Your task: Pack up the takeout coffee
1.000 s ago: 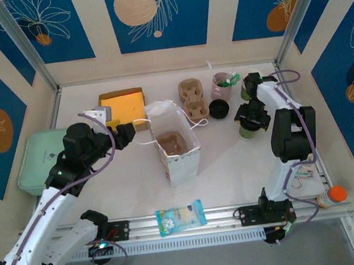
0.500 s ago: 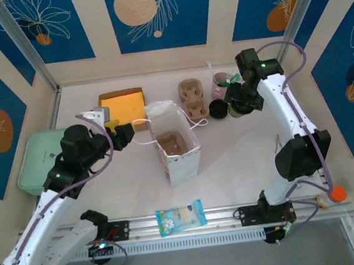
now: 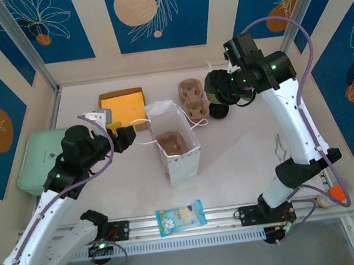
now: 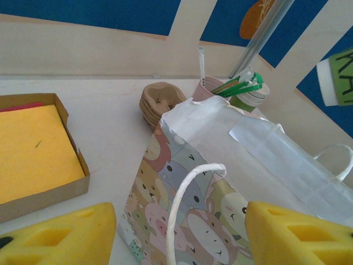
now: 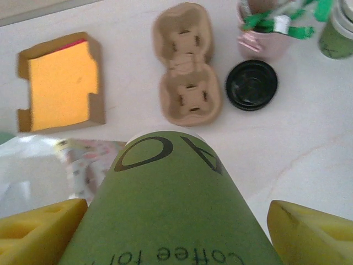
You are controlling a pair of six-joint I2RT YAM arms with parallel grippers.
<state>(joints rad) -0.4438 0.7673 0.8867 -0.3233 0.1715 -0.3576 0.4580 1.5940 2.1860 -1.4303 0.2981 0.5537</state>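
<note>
Half done: the right gripper point(image 5: 176, 234) grips the takeout coffee point(image 5: 171, 187) aloft, not yet in the bag point(image 3: 183, 163), which seemingly holds a carrier point(image 3: 172, 143); the left gripper point(image 4: 179, 234) hangs partly open.

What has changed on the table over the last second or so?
The right gripper, holding the green coffee cup, carried it from the right side of the table farther back and to the left. It now hangs near the black lid and the cup carrier. The left gripper, the paper bag and everything else stayed where they were.
</note>
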